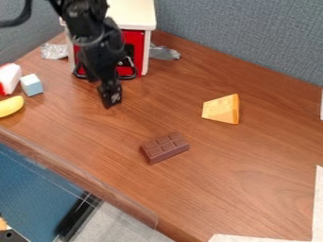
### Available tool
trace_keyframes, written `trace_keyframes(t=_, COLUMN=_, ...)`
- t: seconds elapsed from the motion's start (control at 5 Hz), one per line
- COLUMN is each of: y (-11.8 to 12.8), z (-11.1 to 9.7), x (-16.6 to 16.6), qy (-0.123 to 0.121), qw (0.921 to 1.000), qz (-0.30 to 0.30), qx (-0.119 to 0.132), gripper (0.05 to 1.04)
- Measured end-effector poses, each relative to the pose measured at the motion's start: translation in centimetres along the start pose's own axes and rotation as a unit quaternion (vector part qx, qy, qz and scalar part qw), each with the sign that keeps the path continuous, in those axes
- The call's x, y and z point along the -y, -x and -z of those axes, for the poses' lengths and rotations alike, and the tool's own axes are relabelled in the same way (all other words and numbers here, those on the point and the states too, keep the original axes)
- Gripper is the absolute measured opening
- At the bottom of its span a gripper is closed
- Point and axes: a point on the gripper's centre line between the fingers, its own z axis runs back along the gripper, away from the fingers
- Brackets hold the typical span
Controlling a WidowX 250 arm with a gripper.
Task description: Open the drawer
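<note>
Gripper (111,97) hangs before the red drawer (139,47), presumably to engage its handle (129,76); pincer is open and grasps nothing. Chocolate (165,148) lies farther out, likely outside the drawer's path.

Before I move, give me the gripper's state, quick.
Gripper, in front of the red drawer front: open; no held object can be made out.
</note>
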Motion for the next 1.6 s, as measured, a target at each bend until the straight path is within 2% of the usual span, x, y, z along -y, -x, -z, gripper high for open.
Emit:
trace_keyframes(t=0.4, y=-1.3, z=1.4, x=-2.6, qy=-0.014, qw=0.9995, qz=0.027, qx=0.004, gripper=1.0)
trace_keyframes(t=0.8, y=-1.1, z=3.1, x=-2.9, qy=-0.024, qw=0.9984, qz=0.05, qx=0.016, gripper=1.0)
trace_keyframes(t=1.0, y=-0.9, z=3.8, x=-2.9, qy=-0.021, qw=0.9983, qz=0.052, qx=0.014, gripper=0.958)
trace_keyframes(t=1.4, y=-0.2, z=5.5, x=-3.4, qy=-0.027, qw=0.9985, qz=0.047, qx=0.002, gripper=0.364)
trace_keyframes(t=1.6, y=-0.1, z=5.6, x=-3.5, qy=-0.028, qw=0.998, qz=0.057, qx=-0.001, gripper=0.249)
